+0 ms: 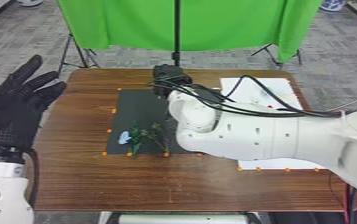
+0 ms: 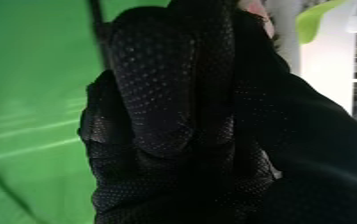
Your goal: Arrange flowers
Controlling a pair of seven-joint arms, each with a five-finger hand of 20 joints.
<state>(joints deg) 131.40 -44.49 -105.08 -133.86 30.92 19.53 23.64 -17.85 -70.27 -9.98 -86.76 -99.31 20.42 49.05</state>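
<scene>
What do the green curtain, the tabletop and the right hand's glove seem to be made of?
Green curtain: matte fabric, judging by its soft folds. Tabletop: brown wood or wood-look laminate, with streaky grain. Right hand's glove: black fabric, probably knitted, with a dotted texture.

- My right hand [image 2: 197, 130] is close to the camera, in black fabric glove dotted with small pale marks.
- On one side of it I see green cloth [image 2: 32, 80] behind, with faint pale streaks across it.
- A dark pole [image 2: 96, 25] runs along the cloth near my glove.
- A pinkish thing [image 2: 255, 9] shows right by the glove; I can't tell what it is.
- Across from the cloth, I've got a blurred yellow-green shape [image 2: 312, 21] against a white surface [image 2: 328, 67].
</scene>
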